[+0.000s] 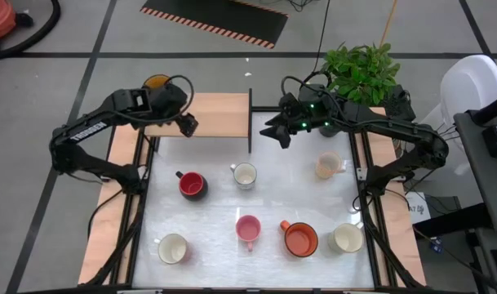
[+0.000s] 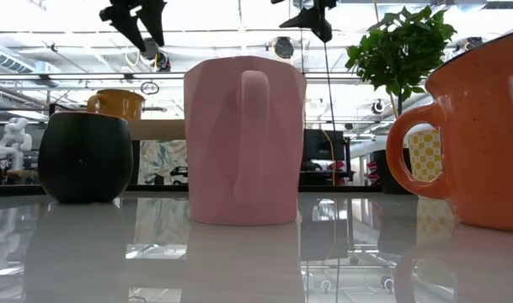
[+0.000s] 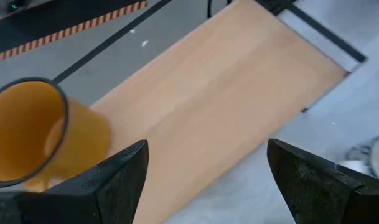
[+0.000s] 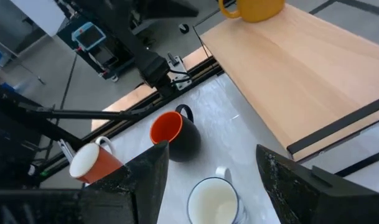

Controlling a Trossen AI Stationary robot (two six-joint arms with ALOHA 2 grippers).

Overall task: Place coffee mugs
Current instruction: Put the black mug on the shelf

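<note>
An amber-yellow mug (image 1: 156, 82) stands on the far left of a wooden shelf (image 1: 219, 114); the left wrist view shows this mug (image 3: 33, 130) close by. My left gripper (image 1: 187, 125) hangs open over the shelf's near edge (image 3: 205, 155), beside that mug and clear of it. My right gripper (image 1: 282, 132) is open in the air by the shelf's right end (image 4: 211, 155). Standing on the white table are a red-lined dark mug (image 1: 192, 184), a white mug (image 1: 244, 175), a pale mug (image 1: 327, 166), a pink mug (image 1: 248, 229), an orange mug (image 1: 299, 238) and two cream mugs (image 1: 346, 238) (image 1: 173, 248).
A potted plant (image 1: 361, 69) stands behind the right arm at the table's far right. A thin dark post (image 1: 250, 122) closes the shelf's right end. Dark frame rails (image 1: 138, 204) run along both table sides. In the low view the pink mug (image 2: 243, 139) and orange mug (image 2: 483, 126) stand nearest.
</note>
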